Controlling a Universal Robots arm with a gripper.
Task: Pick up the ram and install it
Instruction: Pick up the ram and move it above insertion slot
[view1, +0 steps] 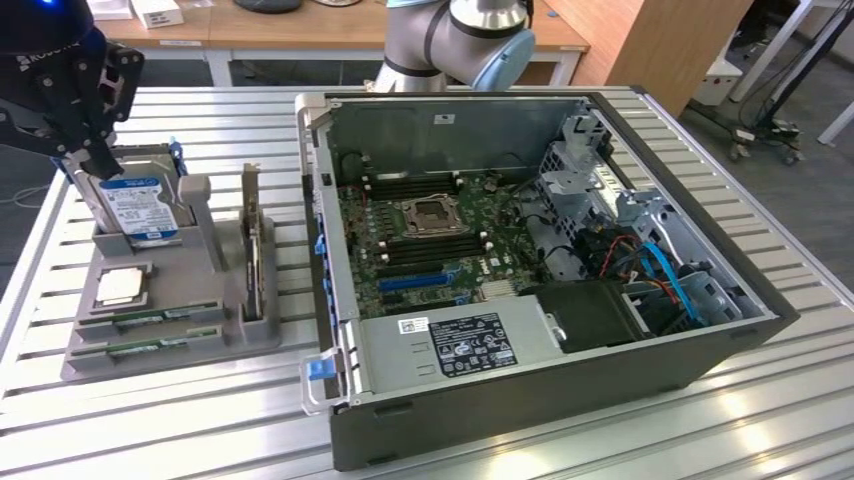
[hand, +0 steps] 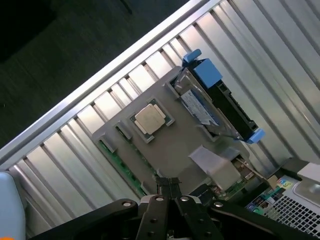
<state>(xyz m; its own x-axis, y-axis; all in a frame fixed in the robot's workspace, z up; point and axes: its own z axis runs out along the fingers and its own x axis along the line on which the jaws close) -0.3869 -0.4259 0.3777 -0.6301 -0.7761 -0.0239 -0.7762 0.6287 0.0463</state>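
Two ram sticks, thin green boards, lie in slots at the near end of a grey holder on the exterior view's left. In the wrist view one ram stick runs along the holder's edge, just ahead of my fingertips. My gripper hangs above the near part of the holder, well above the ram. In the wrist view the gripper has its fingers pressed together with nothing between them.
The holder also carries a blue-labelled hard drive, a square silver processor and an upright expansion card. An open computer case with its motherboard stands to the exterior view's right on the slatted metal table.
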